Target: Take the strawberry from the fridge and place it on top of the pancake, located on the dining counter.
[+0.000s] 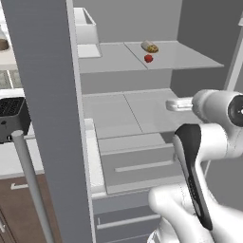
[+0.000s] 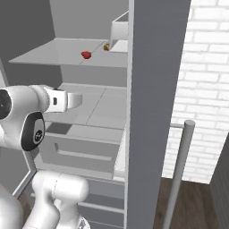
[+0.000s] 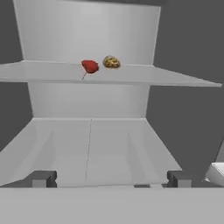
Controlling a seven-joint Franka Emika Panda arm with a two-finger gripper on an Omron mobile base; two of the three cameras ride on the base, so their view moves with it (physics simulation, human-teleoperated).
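Fingers [image 3: 112, 178] of the robot hand stand spread as wide as they go, grasping nothing and touching nothing. In the hand view their two small dark tips rise near the bottom, one at the left [image 3: 42, 178] and one at the right, with bare pale grey shelf showing between them.

Ahead of the fingers lies the open inside of the fridge [image 3: 87, 30], a matte grey box with pale grey shelves. The fingers sit at the level of the lower shelf [image 3: 89, 144], just at its front. The upper shelf [image 3: 131, 75] runs across above and beyond them.

On that upper shelf rests the strawberry [image 3: 90, 66], a tiny bright red berry, above the fingers, further back and a little left of their middle line. It is well apart from them. Just beside the strawberry, on its right in the hand view and slightly further back, lies a tan-brown lumpy food item [image 3: 111, 62]; whether the two touch cannot be told.

From the left base view, the white arm [image 1: 209, 133] reaches from the lower right toward the lower shelf, with the strawberry [image 1: 148, 58] higher up and beyond it. An open fridge door [image 1: 47, 118] stands edge-on at the left of that view, with a thin bar handle [image 1: 31, 180] below.

From the right base view, the strawberry [image 2: 86, 54] sits on the upper shelf above the hand, and a white door bin [image 2: 120, 31] shows further right.
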